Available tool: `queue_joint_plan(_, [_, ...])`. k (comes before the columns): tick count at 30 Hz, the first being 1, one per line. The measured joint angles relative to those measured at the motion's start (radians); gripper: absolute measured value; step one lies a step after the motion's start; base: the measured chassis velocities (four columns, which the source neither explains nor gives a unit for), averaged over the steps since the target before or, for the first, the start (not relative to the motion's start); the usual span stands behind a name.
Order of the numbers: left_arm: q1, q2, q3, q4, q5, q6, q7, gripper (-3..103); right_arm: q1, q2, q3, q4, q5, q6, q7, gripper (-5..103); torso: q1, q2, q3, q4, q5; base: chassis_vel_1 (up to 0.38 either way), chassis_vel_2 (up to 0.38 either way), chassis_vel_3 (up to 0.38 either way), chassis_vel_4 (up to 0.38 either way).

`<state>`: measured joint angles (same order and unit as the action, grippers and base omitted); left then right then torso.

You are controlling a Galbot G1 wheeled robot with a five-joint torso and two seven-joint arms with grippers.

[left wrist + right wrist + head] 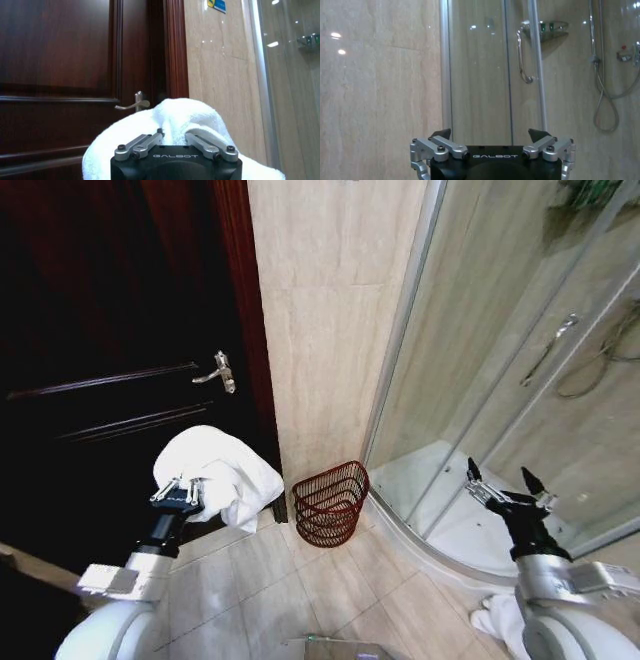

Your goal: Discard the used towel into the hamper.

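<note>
Head view: left gripper [180,492] clamps a bunched white terry towel [222,465] before the dark wooden door [110,330], left of the red-brown woven-bar hamper [331,502] on the floor; right gripper [504,483] gapes empty by the glass shower enclosure [520,370]

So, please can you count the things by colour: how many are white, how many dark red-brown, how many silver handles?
White: 2, the white fluffy towel in the left gripper and white cloth on the floor.
Dark red-brown: 2, the woven-bar hamper and wooden door.
Silver handles: 2, door lever, shower handle.
Total: 6.
</note>
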<state>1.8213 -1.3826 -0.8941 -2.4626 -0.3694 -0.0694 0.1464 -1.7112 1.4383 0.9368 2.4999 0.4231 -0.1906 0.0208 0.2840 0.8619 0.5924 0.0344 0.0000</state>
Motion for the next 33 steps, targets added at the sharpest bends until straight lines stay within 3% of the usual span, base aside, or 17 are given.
queue_joint_plan(20, [-0.002,-0.007,0.0,0.016,-0.001,-0.015,0.004,5,-0.01,0.014,0.003,0.0,-0.009,0.003,0.002,100,-0.038,-0.09,-0.052,-0.0002,0.0,0.0,0.0,0.0,0.0])
queue_joint_plan(33, [-0.021,0.001,0.017,0.122,-0.005,-0.096,0.018,5,-0.006,0.045,-0.056,0.0,-0.102,-0.02,0.033,100,-0.06,-0.14,-0.08,-0.0002,-0.0001,0.0,0.0,0.0,0.0])
